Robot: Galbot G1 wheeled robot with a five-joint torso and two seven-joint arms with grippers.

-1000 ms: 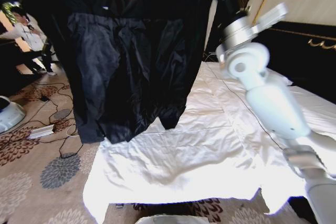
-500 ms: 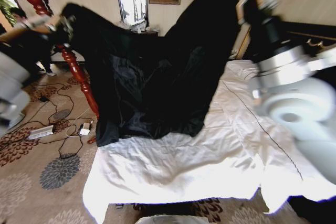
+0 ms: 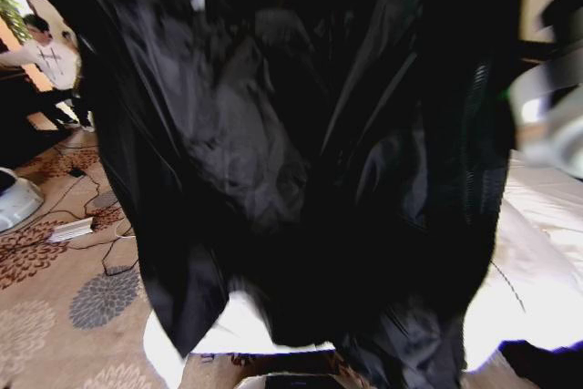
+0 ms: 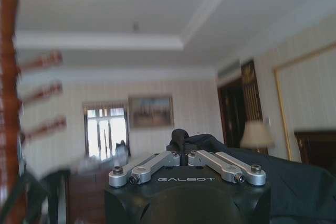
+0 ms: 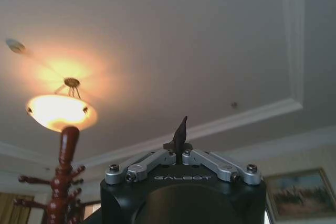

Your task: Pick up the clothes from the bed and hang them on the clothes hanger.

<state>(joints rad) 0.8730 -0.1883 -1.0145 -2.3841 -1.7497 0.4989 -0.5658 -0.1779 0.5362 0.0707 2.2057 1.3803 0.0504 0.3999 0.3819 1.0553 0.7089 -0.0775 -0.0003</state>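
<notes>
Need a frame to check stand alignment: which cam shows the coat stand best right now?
Right wrist view: the wooden coat stand shows its top knob, turned pole and pegs, sharp against the ceiling beside the lamp. In the left wrist view it is a blurred reddish pole with pegs at the frame edge. In the head view the black coat covers that area.

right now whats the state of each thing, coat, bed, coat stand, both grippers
coat: lifted, hanging in front of the head camera, not on the stand
bed: white cover bare where it shows
coat stand: upright, pegs bare
left gripper: shut on coat fabric
right gripper: shut on a pinch of coat
</notes>
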